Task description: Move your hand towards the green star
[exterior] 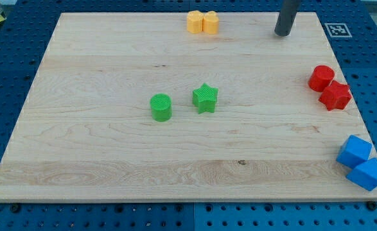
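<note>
The green star lies near the middle of the wooden board. A green cylinder stands just to its left, apart from it. My tip touches the board near the view's top right, far up and to the right of the green star, with no block between them.
Two yellow blocks sit together at the view's top edge of the board. A red cylinder and a red star-like block touch at the right edge. Two blue blocks sit at the bottom right corner.
</note>
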You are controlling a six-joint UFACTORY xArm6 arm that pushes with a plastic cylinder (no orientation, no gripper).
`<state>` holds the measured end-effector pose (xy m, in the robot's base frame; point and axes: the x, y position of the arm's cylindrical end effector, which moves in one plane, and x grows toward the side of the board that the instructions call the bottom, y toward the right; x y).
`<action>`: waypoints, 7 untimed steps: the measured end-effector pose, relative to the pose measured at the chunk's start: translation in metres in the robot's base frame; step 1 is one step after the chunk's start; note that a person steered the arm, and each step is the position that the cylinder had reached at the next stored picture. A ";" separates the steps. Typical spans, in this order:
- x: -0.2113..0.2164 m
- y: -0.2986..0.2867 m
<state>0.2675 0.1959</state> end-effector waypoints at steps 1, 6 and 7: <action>0.000 -0.029; 0.047 -0.106; 0.070 -0.118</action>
